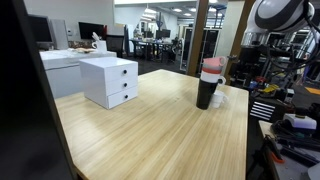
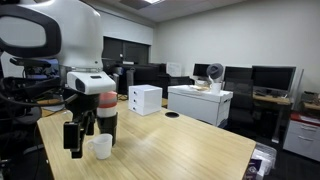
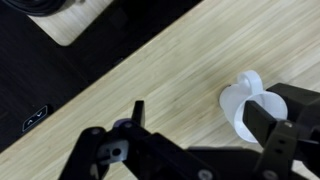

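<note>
- White cup (image 2: 100, 148) stands on the pale wooden surface (image 2: 175, 145), close to the edge nearest the arm's base, in an exterior view.
- It is upright with its mouth facing up, so its long axis runs vertically. It is not tipped to either side.
- Any print or label on the cup is too small to make out, and its walls look plain white.
- In the wrist view the cup (image 3: 240, 105) sits toward the right of the picture, seen from above. A rounded lobe at its rim points toward the top of that view.
- The tool (image 3: 200, 120) hovers over the wood with its jaws spread wide and nothing gripped between them.
- One of its black fingers (image 3: 285, 135) overlaps the cup's lower side in the picture. Whether the two are touching cannot be told.
- A dark tumbler (image 2: 106, 118) with a pink-red top stands upright just beside the cup, a little further in from the edge. No writing can be read on it.
- In an exterior view the tool (image 2: 76, 138) hangs just beside the tumbler and the cup.
- A white drawer unit (image 1: 110, 80) with three drawer fronts sits well apart from them toward the far side of the surface.
- A small black disc (image 2: 172, 115) lies near that unit.
</note>
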Controlling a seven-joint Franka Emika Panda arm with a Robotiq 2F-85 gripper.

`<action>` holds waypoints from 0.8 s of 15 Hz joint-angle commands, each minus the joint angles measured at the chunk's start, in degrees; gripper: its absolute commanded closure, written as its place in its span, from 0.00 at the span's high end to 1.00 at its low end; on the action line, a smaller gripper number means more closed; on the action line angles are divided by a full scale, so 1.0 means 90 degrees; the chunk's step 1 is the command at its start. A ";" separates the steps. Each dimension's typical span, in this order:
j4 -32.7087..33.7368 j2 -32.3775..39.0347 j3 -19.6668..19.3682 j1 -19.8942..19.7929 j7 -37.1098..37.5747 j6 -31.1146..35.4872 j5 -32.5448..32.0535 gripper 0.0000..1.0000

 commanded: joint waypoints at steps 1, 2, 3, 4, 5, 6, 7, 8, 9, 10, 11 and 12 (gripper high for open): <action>0.0118 0.0419 0.0100 0.0130 -0.0277 0.0255 0.0251 1.00; 0.0136 0.0494 0.0116 0.0170 -0.0283 0.0283 0.0270 1.00; 0.0164 0.0580 0.0129 0.0202 -0.0280 0.0292 0.0275 1.00; 0.0190 0.0655 0.0143 0.0214 -0.0271 0.0302 0.0258 1.00; 0.0241 0.0747 0.0144 0.0216 -0.0261 0.0309 0.0228 1.00; 0.0269 0.0816 0.0144 0.0223 -0.0255 0.0325 0.0229 1.00; 0.0338 0.0910 0.0142 0.0225 -0.0259 0.0344 0.0250 1.00; 0.0385 0.0978 0.0139 0.0229 -0.0270 0.0361 0.0264 1.00; 0.0445 0.1047 0.0133 0.0235 -0.0283 0.0393 0.0288 1.00; 0.0499 0.1115 0.0131 0.0238 -0.0279 0.0424 0.0307 1.00; 0.0553 0.1184 0.0121 0.0253 -0.0311 0.0473 0.0372 1.00; 0.0612 0.1248 0.0121 0.0274 -0.0331 0.0510 0.0464 1.00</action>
